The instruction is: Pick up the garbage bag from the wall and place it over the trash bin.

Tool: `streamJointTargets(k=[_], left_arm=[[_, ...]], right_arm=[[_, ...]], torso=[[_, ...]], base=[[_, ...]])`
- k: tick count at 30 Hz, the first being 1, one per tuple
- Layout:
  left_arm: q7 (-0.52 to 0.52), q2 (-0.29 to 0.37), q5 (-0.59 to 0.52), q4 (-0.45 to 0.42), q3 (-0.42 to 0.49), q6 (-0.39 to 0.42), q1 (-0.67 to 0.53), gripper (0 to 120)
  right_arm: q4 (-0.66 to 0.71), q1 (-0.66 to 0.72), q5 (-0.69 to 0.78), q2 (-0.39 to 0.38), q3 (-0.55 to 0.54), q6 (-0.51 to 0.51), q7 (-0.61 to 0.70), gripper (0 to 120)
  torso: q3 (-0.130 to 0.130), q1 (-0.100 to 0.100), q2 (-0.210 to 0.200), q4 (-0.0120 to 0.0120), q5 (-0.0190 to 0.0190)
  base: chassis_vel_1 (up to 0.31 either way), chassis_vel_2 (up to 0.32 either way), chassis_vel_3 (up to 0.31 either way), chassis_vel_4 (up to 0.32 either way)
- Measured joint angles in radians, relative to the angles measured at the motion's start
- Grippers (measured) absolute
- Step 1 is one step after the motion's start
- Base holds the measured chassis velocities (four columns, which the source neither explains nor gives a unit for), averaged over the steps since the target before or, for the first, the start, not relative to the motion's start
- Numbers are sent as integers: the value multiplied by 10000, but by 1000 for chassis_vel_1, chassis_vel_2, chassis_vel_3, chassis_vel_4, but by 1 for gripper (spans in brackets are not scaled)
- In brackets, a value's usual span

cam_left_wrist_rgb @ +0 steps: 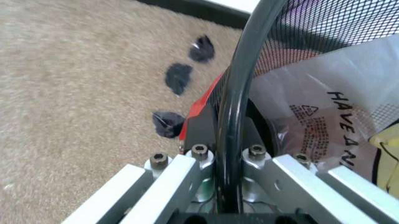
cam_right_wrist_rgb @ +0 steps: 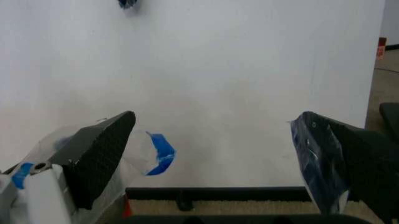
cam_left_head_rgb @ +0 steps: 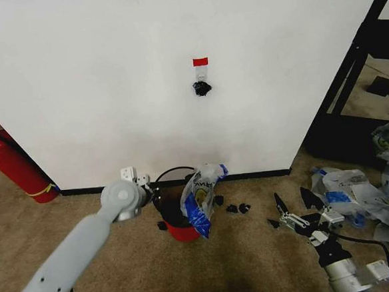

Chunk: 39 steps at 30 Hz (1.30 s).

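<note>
Thin translucent white plastic garbage bag draped over rim of small black wire-mesh trash bin by the white wall. Left gripper clamped on rim: moving the bin. Right gripper spread apart, low above carpet.

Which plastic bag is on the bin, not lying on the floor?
The garbage bag with the yellow smiley and blue handles: it hangs over the rim of the trash bin, which the left pincer holds. The other bags lie heaped on the carpet.
</note>
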Motion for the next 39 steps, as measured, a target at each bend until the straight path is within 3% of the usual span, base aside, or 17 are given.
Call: streamJointTargets(k=[8,14,23,39], left_arm=[[-696,-1078,1221,-349,-302,-1382,910,0],[-1071,-2129,1772,-582,-368,-1756,1582,0],[-890,-2338,2449,-163,-206,-1960,1857,0],[-1025,-2604,2412,705,89,-1934,1541,0]], right_arm=[[-25,111,-196,68,-229,-32,31,100],[11,67,-415,191,-332,-110,178,100],[16,15,-517,253,-311,-108,189,100],[-30,9,-613,326,-299,-66,246,100]], torso=[[0,0,0,-1,-1],[0,0,0,-5,-1],[0,0,0,-1,0],[-1,0,3,0,2]], base=[[0,0,0,0],[0,0,0,0],[0,0,0,0],[0,0,0,0]])
